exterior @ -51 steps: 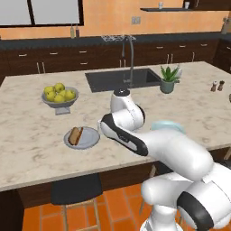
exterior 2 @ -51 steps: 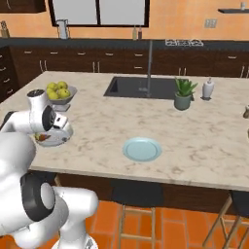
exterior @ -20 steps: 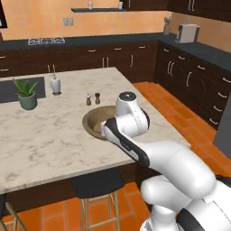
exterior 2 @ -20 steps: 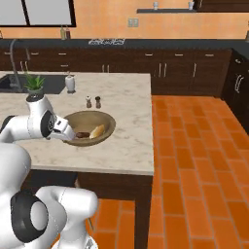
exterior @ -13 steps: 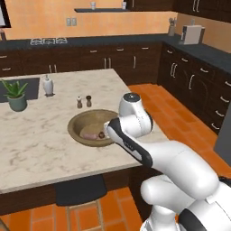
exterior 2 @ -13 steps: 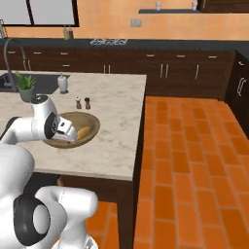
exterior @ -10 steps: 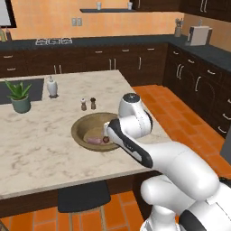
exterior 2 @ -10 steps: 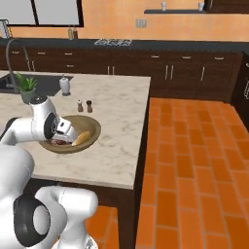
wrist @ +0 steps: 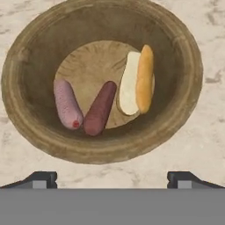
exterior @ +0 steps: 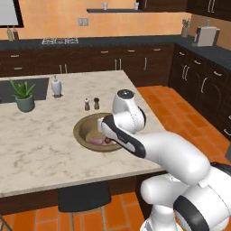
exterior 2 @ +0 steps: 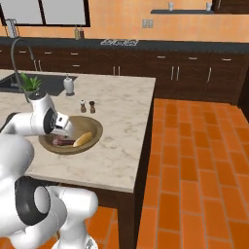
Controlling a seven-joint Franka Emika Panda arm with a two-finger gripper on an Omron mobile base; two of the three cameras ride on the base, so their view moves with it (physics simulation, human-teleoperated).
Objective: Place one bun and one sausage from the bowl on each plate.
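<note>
One wide, shallow, olive-brown wooden bowl [wrist: 26, 127] with a thick rim sits on the pale marbled stone counter [exterior: 40, 158], near the counter's end, and holds three items. Two are short sausages: a dark red-brown sausage [wrist: 99, 108] and a paler pinkish sausage [wrist: 67, 103], their lower ends almost meeting in the hand view so they form a V. The third is a single elongated bun [wrist: 137, 82], split lengthwise, cream on one half and yellow-orange on the other, lying just beside the dark sausage. The two-finger gripper [wrist: 112, 178] hangs directly over the bowl with its dark tips spread wide apart, gripping nothing. Behind the bowl stand two small shakers [exterior: 91, 104] side by side, one white-topped and one dark-topped, then one white soap bottle [exterior: 56, 85] and one green potted plant [exterior: 24, 95].
</note>
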